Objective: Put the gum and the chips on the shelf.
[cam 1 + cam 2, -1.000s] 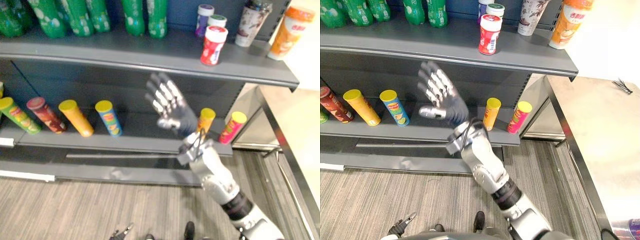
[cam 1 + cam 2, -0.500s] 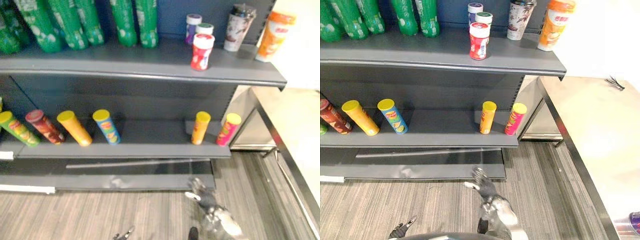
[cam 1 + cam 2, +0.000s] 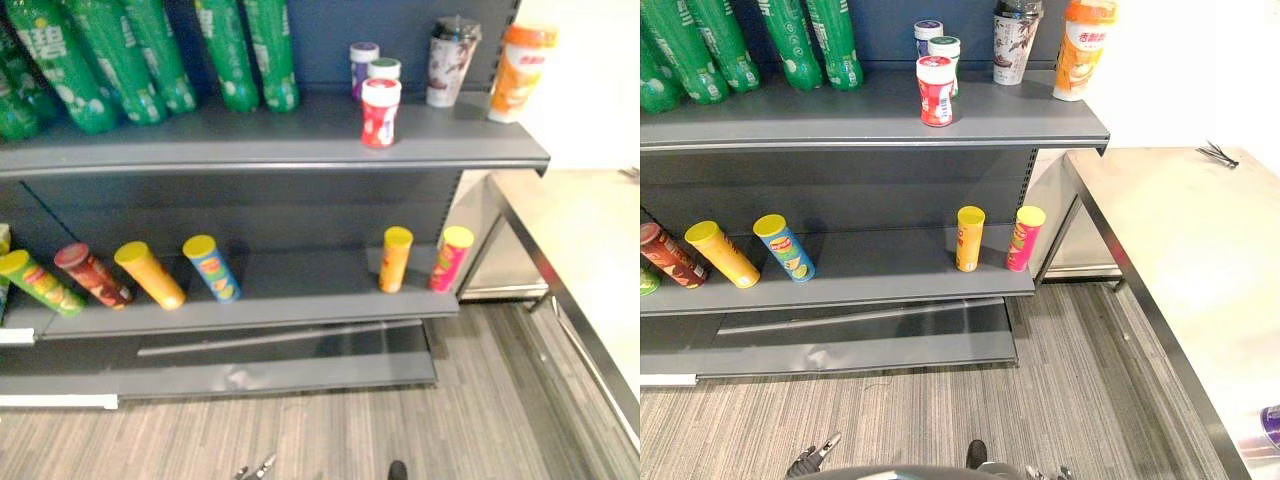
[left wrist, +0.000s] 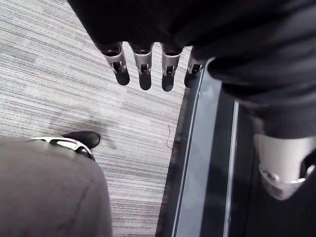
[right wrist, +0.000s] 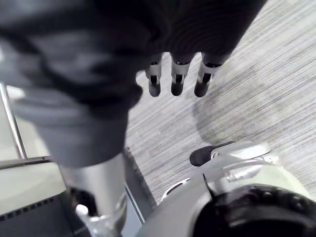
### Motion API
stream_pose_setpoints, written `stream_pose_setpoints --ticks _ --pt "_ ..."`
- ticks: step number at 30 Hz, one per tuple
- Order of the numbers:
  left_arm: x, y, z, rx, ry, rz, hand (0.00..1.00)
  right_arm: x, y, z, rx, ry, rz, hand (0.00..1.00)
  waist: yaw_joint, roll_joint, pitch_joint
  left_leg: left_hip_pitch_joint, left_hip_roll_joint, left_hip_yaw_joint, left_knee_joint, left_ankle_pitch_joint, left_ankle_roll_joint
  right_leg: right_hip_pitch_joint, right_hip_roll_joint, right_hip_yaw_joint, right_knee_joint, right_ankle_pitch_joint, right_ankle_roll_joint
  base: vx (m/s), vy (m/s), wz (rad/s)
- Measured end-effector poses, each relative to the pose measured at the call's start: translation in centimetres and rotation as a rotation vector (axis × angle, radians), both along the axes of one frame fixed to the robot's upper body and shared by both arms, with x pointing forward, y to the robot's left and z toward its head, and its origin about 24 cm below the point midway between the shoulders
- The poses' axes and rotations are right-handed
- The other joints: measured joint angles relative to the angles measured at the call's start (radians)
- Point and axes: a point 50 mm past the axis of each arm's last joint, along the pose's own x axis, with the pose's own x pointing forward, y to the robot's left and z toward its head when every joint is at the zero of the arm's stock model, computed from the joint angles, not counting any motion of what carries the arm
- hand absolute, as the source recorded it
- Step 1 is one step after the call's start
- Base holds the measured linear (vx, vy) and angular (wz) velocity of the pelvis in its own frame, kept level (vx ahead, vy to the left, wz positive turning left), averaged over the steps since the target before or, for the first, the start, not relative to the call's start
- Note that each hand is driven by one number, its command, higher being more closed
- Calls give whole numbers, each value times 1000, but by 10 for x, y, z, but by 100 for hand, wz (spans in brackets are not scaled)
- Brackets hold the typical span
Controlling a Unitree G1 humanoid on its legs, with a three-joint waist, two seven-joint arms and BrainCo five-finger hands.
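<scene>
A red gum bottle (image 3: 380, 112) stands upright near the front edge of the upper shelf (image 3: 300, 150). Two chips cans stand side by side at the right end of the lower shelf (image 3: 300, 305), one orange-yellow (image 3: 395, 258) and one pink (image 3: 450, 257). My left hand (image 4: 142, 66) hangs over the striped floor beside the shelf's base, fingers straight, holding nothing. My right hand (image 5: 177, 74) also hangs over the floor with straight fingers and an empty grasp.
Two more small bottles (image 3: 366, 66) stand behind the red one, with two cups (image 3: 520, 58) to their right and green bottles (image 3: 130, 60) to the left. Several chips cans (image 3: 150, 275) lean at the lower shelf's left. A steel table (image 3: 1180, 260) borders the right.
My right hand, raised open before the shelf a second ago, has dropped down out of the eye views. The camera has shifted slightly; the things on the shelf have not moved.
</scene>
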Motion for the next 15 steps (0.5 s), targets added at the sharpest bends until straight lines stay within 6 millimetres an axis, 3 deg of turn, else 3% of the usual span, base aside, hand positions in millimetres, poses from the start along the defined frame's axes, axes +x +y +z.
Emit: stream_pose_setpoints --ticks 3,5,9,12,13,15 --pt "1 0 0 -10 -8 0 0 -5 -1 -1 -1 26 -69 0 -1 1 9 -12 4 1 37 -20 0 2 -3 3 2 0 0 2 -3 -1" --pt "8 -2 1 -20 -25 2 0 3 -6 0 -20 5 -109 0 -2 6 42 -55 28 11 157 -84 7 -29 -8 12 84 -39 8 -20 -7 -12" --pt "15 -5 1 -36 -44 18 0 7 -13 2 -34 -20 -194 0 -24 35 71 -92 37 37 268 -138 28 -106 -24 44 217 -83 18 -58 48 -23" --pt "18 -5 2 -34 -58 23 0 14 -9 3 -28 -61 -277 0 -20 29 87 -134 55 158 315 -168 54 -165 -21 105 192 -67 66 -127 104 -105" --pt "19 -7 2 -40 -62 27 0 18 -8 4 -30 -81 -296 0 -18 52 97 -145 81 221 326 -177 66 -182 -36 35 195 -83 53 -116 92 -119" --pt "29 -6 4 -36 -92 25 0 23 -9 5 -39 -90 -306 0 -22 53 140 -140 125 309 345 -185 72 -207 -84 -120 346 -125 -8 -106 138 -150"
